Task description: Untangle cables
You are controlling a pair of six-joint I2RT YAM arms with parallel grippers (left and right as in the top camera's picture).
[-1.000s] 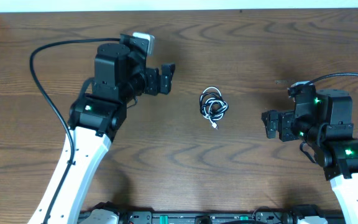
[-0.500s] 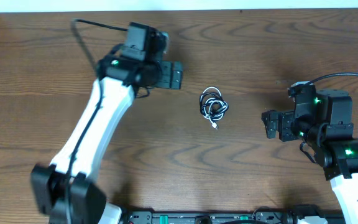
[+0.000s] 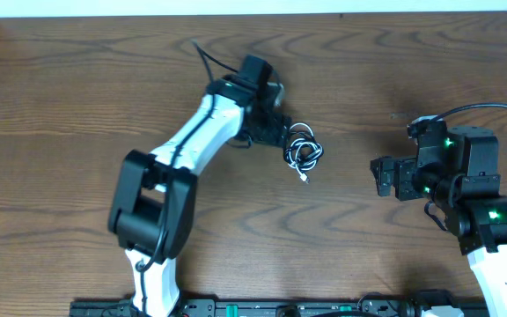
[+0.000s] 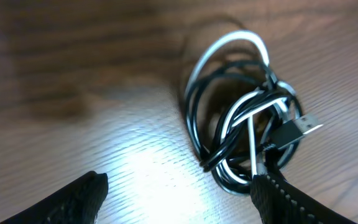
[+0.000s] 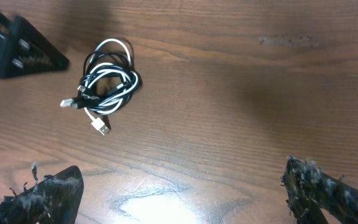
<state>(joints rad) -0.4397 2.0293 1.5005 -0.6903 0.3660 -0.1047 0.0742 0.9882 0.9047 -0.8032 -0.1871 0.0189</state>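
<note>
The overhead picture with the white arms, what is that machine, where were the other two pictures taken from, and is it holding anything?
It is a two-armed robot at a wooden table. The top picture looks straight down. The other two come from small cameras on each wrist, so the dark shapes at their bottom corners are that arm's own fingers. On the table lies one small tangle of two thin cables, one black and one white. The left gripper is right beside the tangle with its jaws open. The right gripper is also open, well off to the side. Nothing is held.

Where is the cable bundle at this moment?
Overhead, the cables lie coiled together near the middle of the table, just right of the left gripper and well apart from the right gripper.
</note>
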